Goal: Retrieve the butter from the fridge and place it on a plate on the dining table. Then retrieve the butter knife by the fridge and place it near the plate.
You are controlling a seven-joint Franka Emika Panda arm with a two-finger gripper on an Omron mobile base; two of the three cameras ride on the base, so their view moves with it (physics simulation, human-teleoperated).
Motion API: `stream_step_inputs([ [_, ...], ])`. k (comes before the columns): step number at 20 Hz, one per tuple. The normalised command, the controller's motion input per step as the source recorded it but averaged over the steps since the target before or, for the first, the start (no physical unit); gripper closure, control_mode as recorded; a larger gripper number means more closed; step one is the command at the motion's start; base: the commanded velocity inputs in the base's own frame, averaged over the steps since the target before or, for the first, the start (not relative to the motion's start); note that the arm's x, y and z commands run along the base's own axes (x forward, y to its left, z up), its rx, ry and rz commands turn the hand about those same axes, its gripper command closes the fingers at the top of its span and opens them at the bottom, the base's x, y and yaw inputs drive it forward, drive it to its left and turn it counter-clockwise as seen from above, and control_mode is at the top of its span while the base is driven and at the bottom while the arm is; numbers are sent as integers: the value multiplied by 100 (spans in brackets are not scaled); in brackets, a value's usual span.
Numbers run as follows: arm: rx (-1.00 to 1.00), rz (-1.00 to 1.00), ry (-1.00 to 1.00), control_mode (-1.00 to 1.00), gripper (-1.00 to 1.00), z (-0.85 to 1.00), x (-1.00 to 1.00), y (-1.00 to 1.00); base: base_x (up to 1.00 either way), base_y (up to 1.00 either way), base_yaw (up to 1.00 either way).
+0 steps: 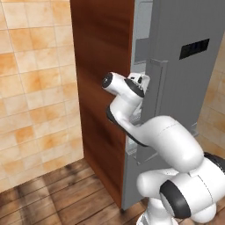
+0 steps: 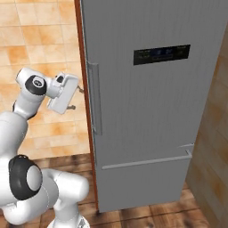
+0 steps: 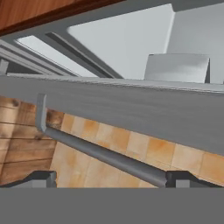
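No legible text appears; the dark display panel (image 2: 161, 54) on the fridge (image 2: 151, 111) door carries only blurred bluish marks that cannot be read.

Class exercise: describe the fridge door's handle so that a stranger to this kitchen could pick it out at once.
Start at the tall grey fridge set against the brown wood side panel. Its upper door carries a slim vertical grey bar handle near the left edge. Unlike the black display panel, it is long, thin and upright.
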Motion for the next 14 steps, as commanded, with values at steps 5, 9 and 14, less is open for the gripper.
stream_step_inputs([
  [5,-1,0,9,-100,-100,0,7,-27,0,0,0],
  [9,-4,0,9,-100,-100,0,0,-46,0,0,0],
  [14,-4,0,8,-100,-100,-7,-12,-77,0,0,0],
])
